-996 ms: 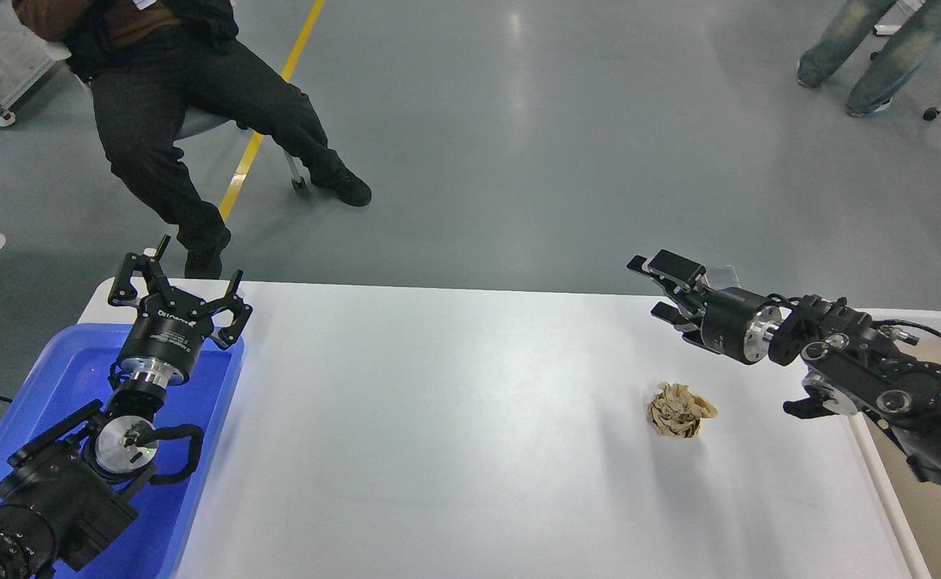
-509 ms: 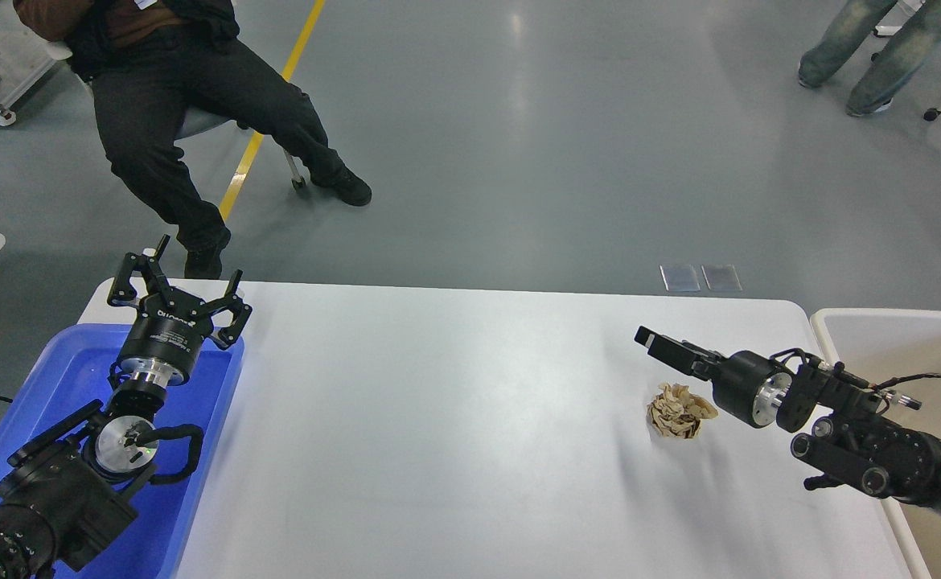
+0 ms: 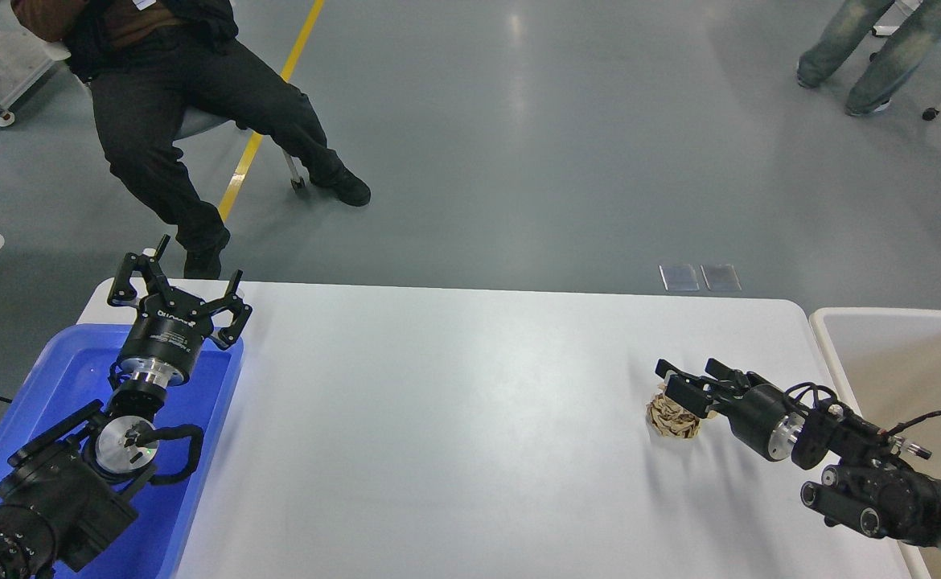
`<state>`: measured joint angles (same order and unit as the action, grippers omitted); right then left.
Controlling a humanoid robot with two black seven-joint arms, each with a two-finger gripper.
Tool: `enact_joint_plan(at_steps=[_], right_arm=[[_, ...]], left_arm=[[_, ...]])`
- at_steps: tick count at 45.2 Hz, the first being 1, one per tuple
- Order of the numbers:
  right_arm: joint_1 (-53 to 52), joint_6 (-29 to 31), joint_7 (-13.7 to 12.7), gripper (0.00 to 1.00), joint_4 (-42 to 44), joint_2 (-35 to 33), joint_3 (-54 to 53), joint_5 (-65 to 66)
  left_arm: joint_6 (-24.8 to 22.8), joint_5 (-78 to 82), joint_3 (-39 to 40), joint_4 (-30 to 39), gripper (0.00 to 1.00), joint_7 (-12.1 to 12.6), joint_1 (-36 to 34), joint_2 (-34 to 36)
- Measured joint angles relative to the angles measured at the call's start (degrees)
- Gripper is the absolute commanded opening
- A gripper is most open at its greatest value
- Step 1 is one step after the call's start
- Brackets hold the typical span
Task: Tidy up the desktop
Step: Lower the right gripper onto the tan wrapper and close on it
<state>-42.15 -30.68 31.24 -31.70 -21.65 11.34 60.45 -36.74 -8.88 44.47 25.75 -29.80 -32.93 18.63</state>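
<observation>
The white tabletop (image 3: 454,418) is filling the lower centre of the view and serving as the reference landmark. A blue tray (image 3: 197,450) is lying over its left edge, and a beige bin (image 3: 897,354) is standing just beside its right edge. The left tool (image 3: 177,291) is hovering above the tray's far end, near the tabletop's far left corner, with its fingers spread apart and holding nothing. The right tool (image 3: 684,384) is reaching low over the tabletop's right portion, its fingers parted and positioned at the top of a crumpled brown paper ball (image 3: 670,418). The ball is resting on the tabletop, near the right edge.
</observation>
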Motion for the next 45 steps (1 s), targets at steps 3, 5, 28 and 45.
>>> enact_joint_plan(at_steps=[3,5,28,45], right_arm=[[0.47,-0.86,0.60,1.00,2.14,1.07,0.57,-0.10],[0.72,-1.23,0.89,1.00,3.10,1.60,0.83,-0.13],[3.12,-2.99,2.83,1.00,7.43,7.12,2.00,-0.38],[4.06,-3.01,3.15,1.00,10.92,10.23,2.09,-0.71]], left_arm=[[0.00,0.00,0.00,0.00,1.00,0.00,0.00,0.00],[0.00,0.00,0.00,0.00,1.00,0.00,0.00,0.00],[0.00,0.00,-0.01,0.00,1.00,0.00,-0.01,0.00],[0.00,0.00,-0.01,0.00,1.00,0.00,-0.02,0.00]])
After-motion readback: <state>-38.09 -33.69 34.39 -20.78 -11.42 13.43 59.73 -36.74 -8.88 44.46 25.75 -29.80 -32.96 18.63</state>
